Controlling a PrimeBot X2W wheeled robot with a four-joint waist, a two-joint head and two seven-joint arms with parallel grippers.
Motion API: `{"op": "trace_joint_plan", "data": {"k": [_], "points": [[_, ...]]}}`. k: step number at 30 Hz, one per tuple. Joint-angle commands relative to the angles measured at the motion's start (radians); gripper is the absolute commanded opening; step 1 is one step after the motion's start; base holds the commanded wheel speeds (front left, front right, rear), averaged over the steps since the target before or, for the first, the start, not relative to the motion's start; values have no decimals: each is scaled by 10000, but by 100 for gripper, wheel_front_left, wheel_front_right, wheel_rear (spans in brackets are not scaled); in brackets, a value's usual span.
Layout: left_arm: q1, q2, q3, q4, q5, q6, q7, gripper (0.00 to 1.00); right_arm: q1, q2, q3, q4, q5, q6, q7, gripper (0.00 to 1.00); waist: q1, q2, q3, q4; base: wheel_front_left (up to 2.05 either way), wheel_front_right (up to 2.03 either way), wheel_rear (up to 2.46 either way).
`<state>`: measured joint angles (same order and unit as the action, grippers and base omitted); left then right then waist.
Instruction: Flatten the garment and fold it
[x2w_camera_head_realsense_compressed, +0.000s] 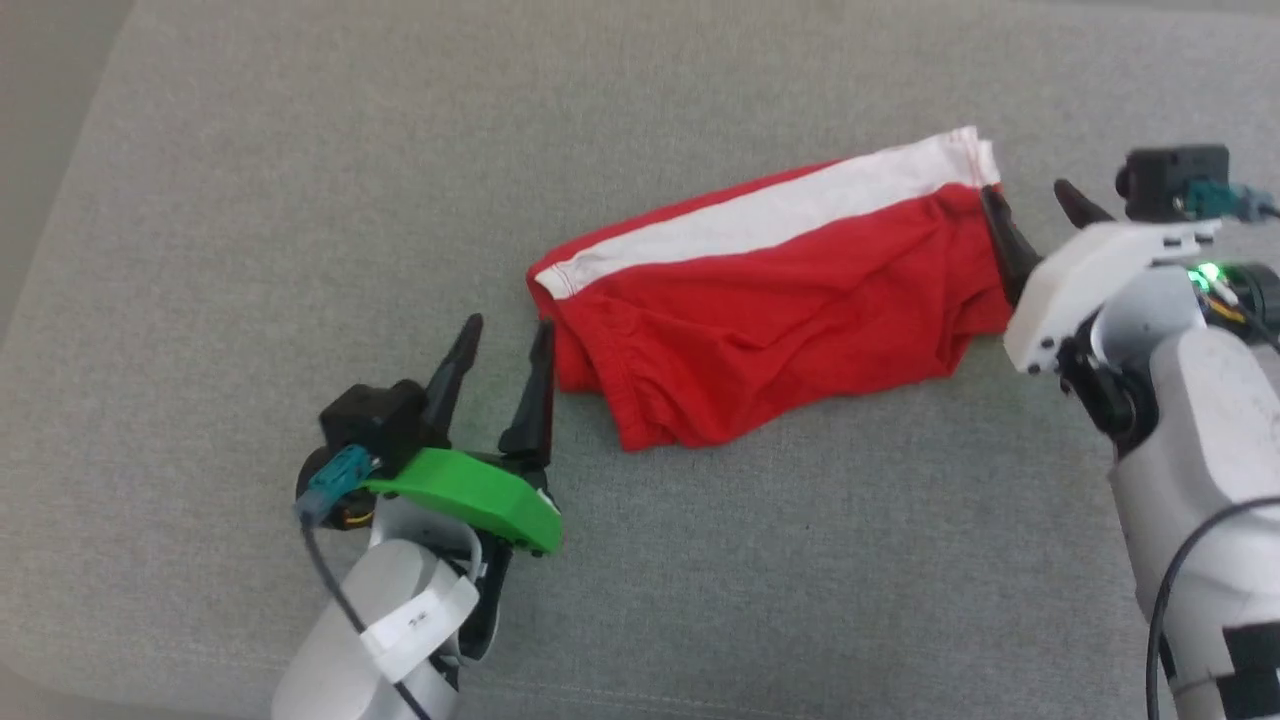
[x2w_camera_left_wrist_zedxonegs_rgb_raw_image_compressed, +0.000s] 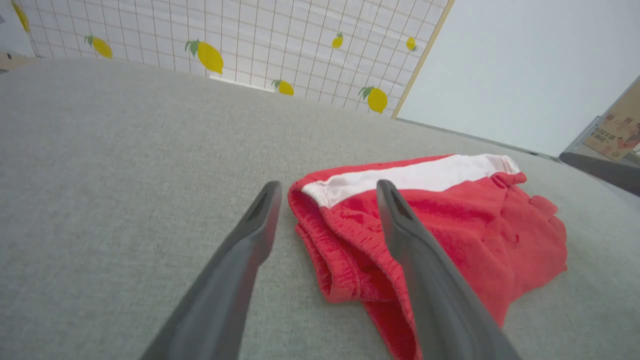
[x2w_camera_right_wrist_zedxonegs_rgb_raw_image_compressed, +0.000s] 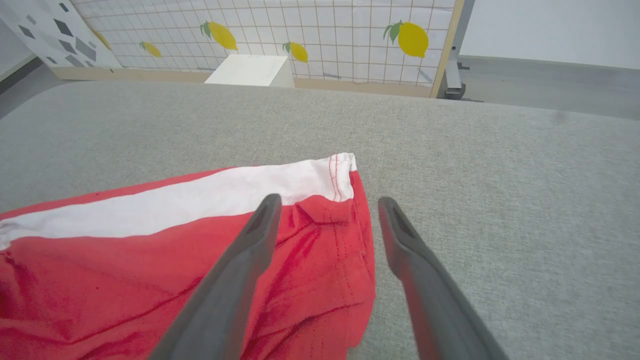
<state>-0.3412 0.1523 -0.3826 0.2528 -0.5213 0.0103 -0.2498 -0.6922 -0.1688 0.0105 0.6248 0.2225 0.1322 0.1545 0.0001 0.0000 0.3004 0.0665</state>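
Both open — L gripper (x2w_camera_head_realsense_compressed: 510, 323), R gripper (x2w_camera_head_realsense_compressed: 1022, 190) flank garment (x2w_camera_head_realsense_compressed: 770, 300) ends.

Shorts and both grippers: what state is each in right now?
Shorts: folded over, wrinkled, lying loose on the grey surface, white stripe on top.
Left gripper: open, at the waistband end, holding nothing.
Right gripper: open, at the hem end, holding nothing.

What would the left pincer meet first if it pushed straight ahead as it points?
Probably the garment: its near end lies between the open left pincer's fingers; height above it is unclear.
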Motion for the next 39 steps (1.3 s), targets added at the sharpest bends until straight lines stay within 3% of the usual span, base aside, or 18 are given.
{"op": "trace_joint_plan", "data": {"k": [1,8,14,21,28,39], "points": [[178,-67,219,-211,201,-22,-95,100,266,57,-133,-173,91,-15,-242,100,-1,0,-524,2,0,0,0],[740,-579,1740,-1704,1643,-736,-117,100,516,289,-739,-431,184,-15,-638,100,-1,0,-627,28,0,0,0],[1138,-868,2610,-2290,2727,-1209,-118,100,-25,592,-1618,312,164,-15,62,100,-1,0,-415,86,0,0,0],[1364,-984,3285,-2488,3106,-1338,-119,100,-1122,809,-2790,1607,-461,-15,1331,100,-1,0,50,232,0,0,0],[1489,-1015,3463,-2728,3205,-1385,-119,100,-2116,895,-3997,2592,-1938,-15,2820,100,-1,0,524,409,0,0,0],[1343,-1019,3360,-2850,3017,-1398,-120,100,-2851,1076,-4171,3209,-3334,-15,4665,100,-1,0,1022,561,0,0,0]]}}
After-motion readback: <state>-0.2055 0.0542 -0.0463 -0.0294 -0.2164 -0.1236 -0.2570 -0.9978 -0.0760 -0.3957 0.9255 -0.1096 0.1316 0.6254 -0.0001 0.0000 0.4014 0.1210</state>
